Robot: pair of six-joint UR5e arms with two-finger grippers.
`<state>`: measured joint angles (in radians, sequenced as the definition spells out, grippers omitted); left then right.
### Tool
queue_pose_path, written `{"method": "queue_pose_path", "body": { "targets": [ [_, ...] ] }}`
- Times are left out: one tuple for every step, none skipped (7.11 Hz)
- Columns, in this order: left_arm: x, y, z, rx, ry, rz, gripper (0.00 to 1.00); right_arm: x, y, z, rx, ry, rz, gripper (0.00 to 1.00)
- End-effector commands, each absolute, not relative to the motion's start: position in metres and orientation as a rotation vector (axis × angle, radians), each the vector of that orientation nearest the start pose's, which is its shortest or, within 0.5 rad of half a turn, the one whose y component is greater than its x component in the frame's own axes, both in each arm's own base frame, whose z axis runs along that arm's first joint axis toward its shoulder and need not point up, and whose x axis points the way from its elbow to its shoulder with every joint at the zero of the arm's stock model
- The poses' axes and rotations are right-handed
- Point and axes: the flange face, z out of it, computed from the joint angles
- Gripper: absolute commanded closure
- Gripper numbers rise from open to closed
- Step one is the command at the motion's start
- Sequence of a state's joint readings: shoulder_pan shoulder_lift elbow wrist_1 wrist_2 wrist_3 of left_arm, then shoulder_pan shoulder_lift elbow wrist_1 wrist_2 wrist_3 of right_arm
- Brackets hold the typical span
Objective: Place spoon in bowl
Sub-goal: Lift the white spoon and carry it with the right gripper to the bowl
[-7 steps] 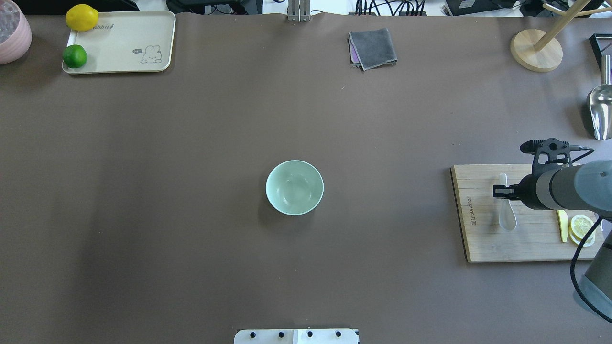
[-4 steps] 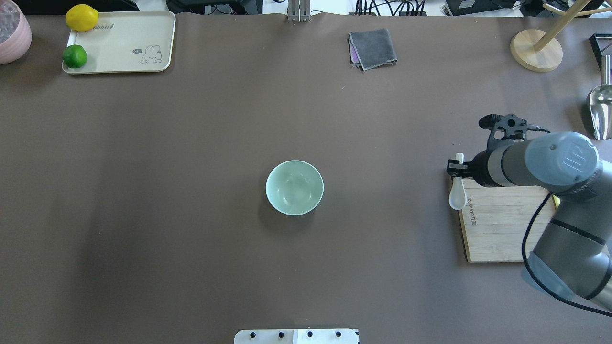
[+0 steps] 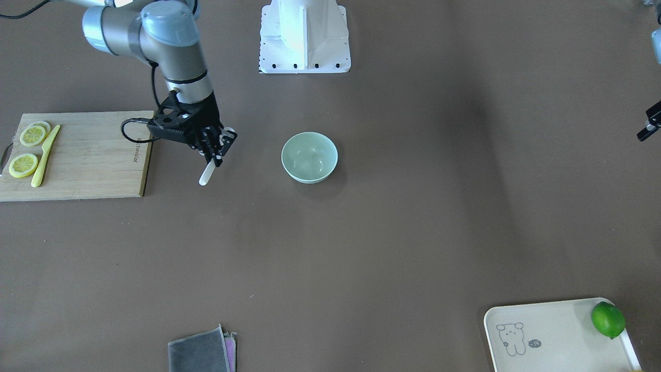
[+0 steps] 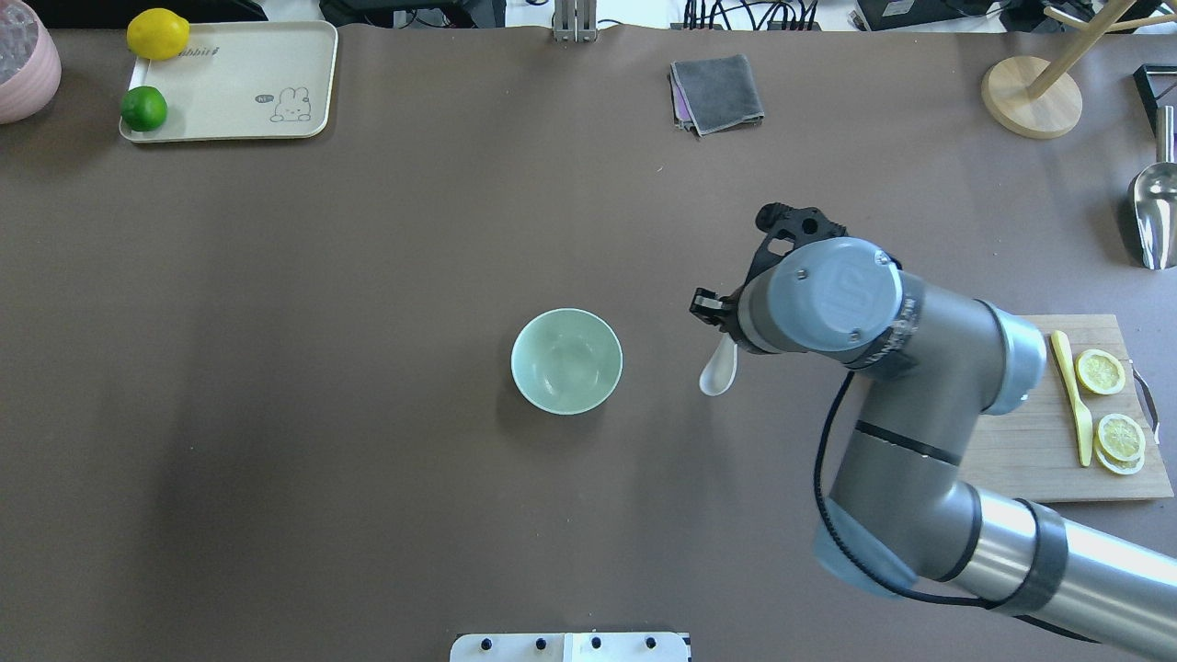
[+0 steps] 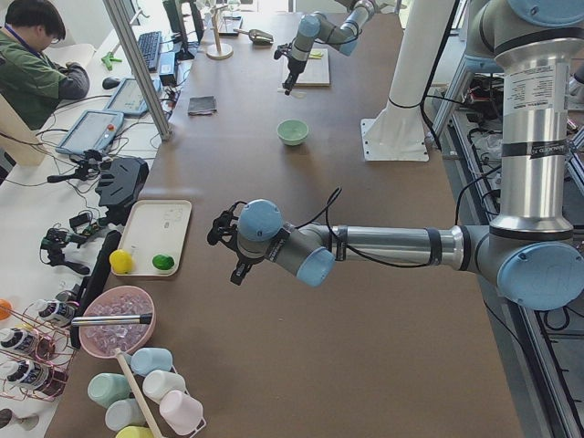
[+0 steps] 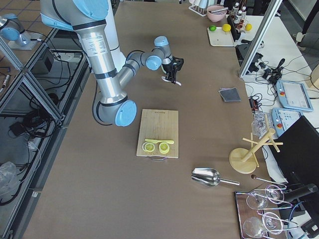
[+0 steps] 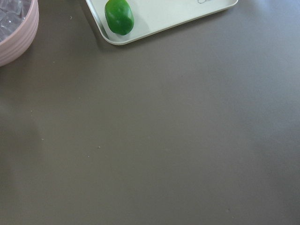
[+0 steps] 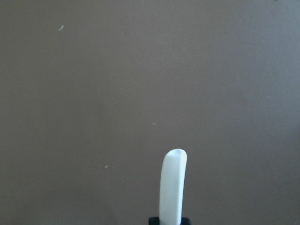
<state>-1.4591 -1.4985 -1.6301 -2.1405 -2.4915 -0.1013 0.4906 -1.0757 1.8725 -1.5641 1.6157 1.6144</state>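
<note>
The white spoon [image 4: 718, 372] hangs above the table in my right gripper [image 4: 710, 311], which is shut on its handle. The scoop points toward the robot's base, and the handle end sticks out past the fingers in the front-facing view [image 3: 205, 178] and in the right wrist view [image 8: 172, 187]. The pale mint-green bowl [image 4: 566, 360] stands empty at the table's middle, to the left of the spoon and apart from it; it also shows in the front-facing view [image 3: 309, 156]. My left gripper [image 3: 651, 125] shows at that view's right edge, and I cannot tell whether it is open or shut.
A wooden cutting board [image 4: 1011, 441] with lemon slices [image 4: 1101, 371] and a yellow knife [image 4: 1074, 395] lies at the right. A cream tray [image 4: 239, 83] with a lemon and a lime, a pink bowl [image 4: 23, 55], a grey cloth [image 4: 717, 92], a wooden stand [image 4: 1030, 97] and a metal scoop [image 4: 1154, 211] line the far side.
My right gripper has lifted the spoon off the cutting board and carried it left toward the bowl. The bowl has not moved.
</note>
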Motion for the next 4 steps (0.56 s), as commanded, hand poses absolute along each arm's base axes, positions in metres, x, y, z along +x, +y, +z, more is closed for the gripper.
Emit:
{"method": "queue_pose_path", "body": {
  "targets": [
    [0.0,-0.482,0.589,0.419,0.948,0.266,0.02,-0.569,-0.397,0.163,0.125,-0.787,0.618,1.0],
    [0.0,-0.482,0.589,0.417,0.948,0.265,0.02,-0.605,-0.401,0.153,0.137,-0.761,0.681,1.0],
    [0.0,-0.482,0.589,0.417,0.948,0.265,0.02,-0.613,-0.398,0.155,0.153,-0.754,0.698,1.0],
    [0.0,-0.482,0.59,0.416,0.948,0.264,0.02,-0.616,-0.394,0.161,0.156,-0.746,0.69,0.94]
  ]
}}
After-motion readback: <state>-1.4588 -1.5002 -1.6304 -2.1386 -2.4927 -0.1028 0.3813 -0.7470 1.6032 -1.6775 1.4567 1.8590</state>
